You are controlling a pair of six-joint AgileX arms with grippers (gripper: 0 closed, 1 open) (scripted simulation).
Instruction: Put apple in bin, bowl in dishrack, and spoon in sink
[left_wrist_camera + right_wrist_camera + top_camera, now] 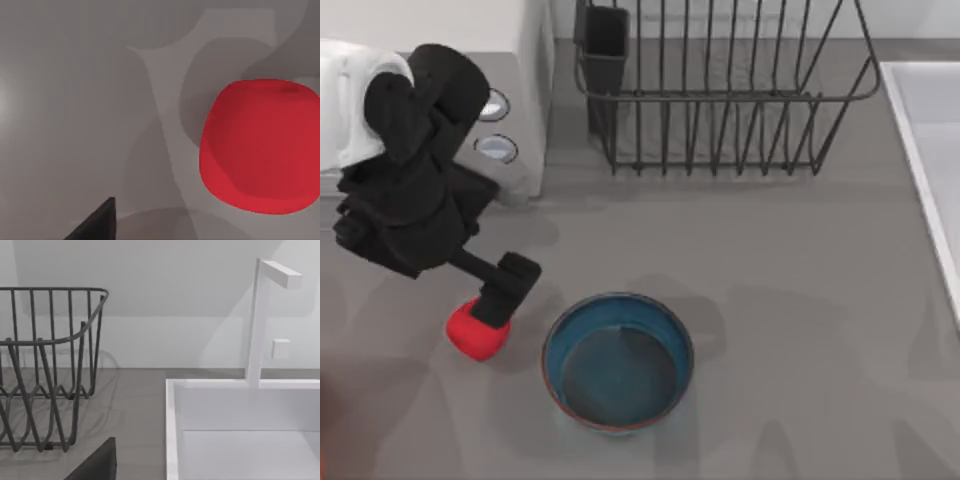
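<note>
1. The left claw hangs near the apple, off to one side of it, at the bowl's left; I judge it is not yet placed for a top-down grasp. Whether its fingers are spread or closed, I cannot tell, and nothing shows that it has hold of the apple.
2. The apple lies on the tabletop, just beside the bowl and apart from it. Being roundish, it has no clear long axis.
3. The bowl stands upright, mouth up, empty.
4. The dishrack stands beyond the bowl, its dark cup at the corner.
5. The sink lies beside the dishrack, a white faucet rising over its rim.
</note>
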